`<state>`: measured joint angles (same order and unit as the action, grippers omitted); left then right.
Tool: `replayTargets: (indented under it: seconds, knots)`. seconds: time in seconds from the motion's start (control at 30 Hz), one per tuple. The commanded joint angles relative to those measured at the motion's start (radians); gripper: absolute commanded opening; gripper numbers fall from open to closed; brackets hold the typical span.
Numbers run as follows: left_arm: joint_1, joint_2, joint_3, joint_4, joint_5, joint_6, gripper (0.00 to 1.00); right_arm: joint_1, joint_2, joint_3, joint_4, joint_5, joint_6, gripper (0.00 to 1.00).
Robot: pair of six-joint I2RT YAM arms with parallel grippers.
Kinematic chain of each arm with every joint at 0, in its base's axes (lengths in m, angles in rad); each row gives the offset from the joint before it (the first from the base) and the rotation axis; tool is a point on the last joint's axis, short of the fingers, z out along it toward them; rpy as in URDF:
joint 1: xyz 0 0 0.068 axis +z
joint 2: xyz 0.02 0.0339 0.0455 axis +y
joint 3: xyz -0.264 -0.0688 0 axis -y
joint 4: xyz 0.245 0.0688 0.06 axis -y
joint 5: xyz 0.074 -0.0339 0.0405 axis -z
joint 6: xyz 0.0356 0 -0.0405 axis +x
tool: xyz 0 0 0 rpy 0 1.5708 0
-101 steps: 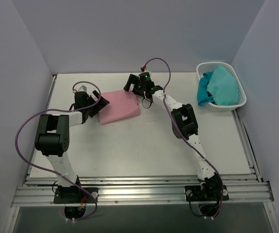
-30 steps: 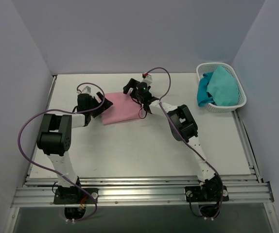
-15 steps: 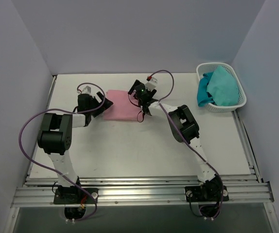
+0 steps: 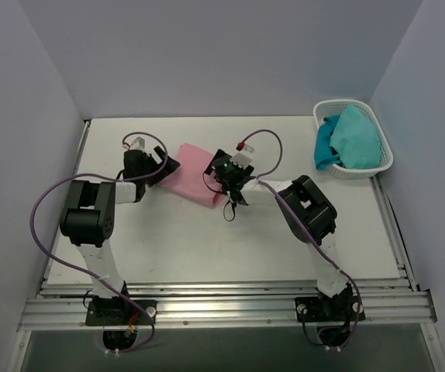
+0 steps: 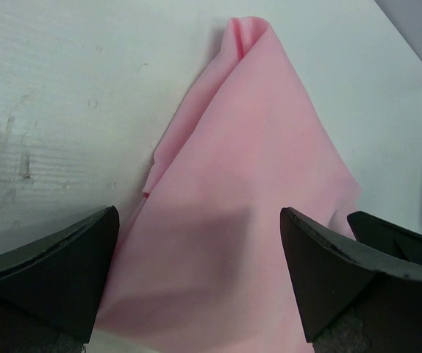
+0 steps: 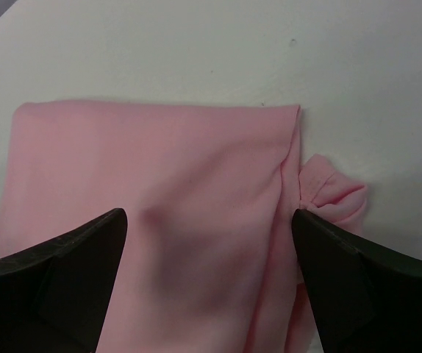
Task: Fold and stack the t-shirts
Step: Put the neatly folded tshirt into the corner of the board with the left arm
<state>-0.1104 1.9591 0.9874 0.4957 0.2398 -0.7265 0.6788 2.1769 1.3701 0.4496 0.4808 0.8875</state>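
Inward both arms [image 4: 91, 203] reach, fingers [image 5: 49, 272] straddling the t-shirt [image 4: 193, 174]

The pink t-shirt [image 5: 248, 220] runs off the bottom of both wrist views; overhead, the right gripper [image 4: 221, 174] hides its right end.

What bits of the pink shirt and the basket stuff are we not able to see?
1. Top view: the left claw and right claw cover two ends of the pink t-shirt; any touching is hidden.
2. Both wrist views: the t-shirt's near edge runs off the bottom.
3. Top view: the teal cloth in the basket is bunched, too small to identify.
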Motion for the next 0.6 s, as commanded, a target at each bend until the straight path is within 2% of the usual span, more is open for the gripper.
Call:
replayTargets:
  seconds: [0.0, 0.3, 0.57]
  knots:
    - [0.009, -0.090, -0.021, -0.046, -0.036, 0.036, 1.00, 0.021, -0.095, -0.066, -0.012, 0.056, 0.057, 0.91]
    - [0.041, -0.255, -0.007, -0.177, -0.091, 0.082, 0.99, 0.024, -0.258, -0.071, -0.058, 0.130, -0.045, 0.92]
    - [0.041, -0.313, -0.061, -0.175, -0.085, 0.075, 0.99, -0.035, -0.195, 0.044, -0.094, 0.116, -0.108, 0.92]
